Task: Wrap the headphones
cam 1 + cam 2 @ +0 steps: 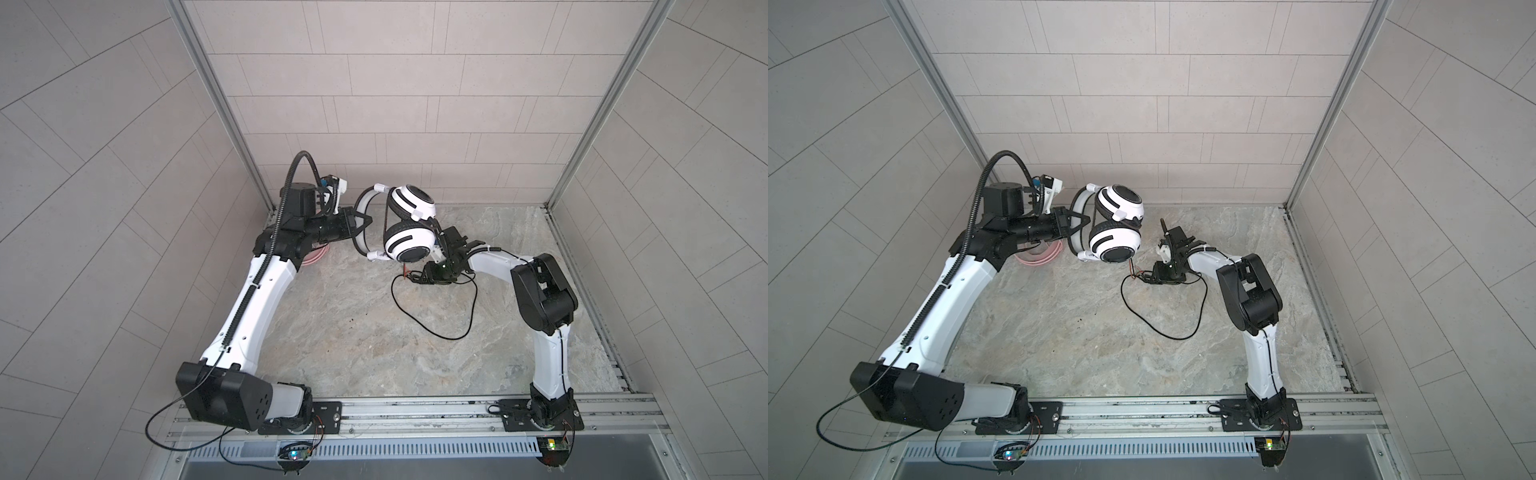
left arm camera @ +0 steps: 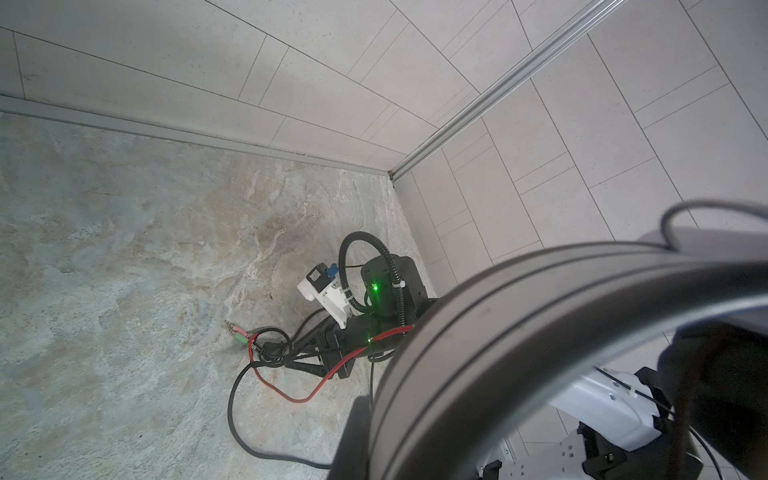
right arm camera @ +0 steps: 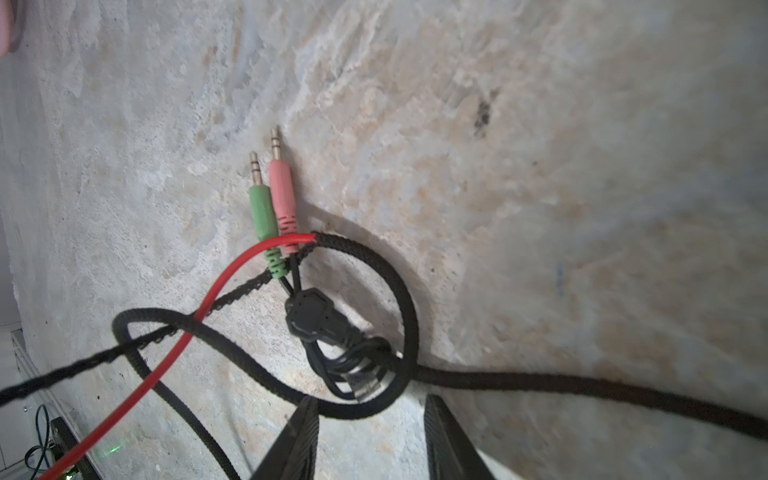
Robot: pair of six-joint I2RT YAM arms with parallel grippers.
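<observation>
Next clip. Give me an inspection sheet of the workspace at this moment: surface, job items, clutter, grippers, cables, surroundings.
Surface: marbled stone table, a few small dark specks.
Job's things: white-and-black headset lifted off the table; pink round object on the table, mostly hidden behind the left arm.
Clutter: nothing seen.
Grippers: left gripper shut on the white-and-black headset's headband; right gripper low at the table, jaws apart at the cable bundle.
Cables: black cable loose in loops on the table, not wrapped; green and pink plugs lying on the surface; red wire crossing the loops.
Surroundings: tiled walls, aluminium frame posts.
</observation>
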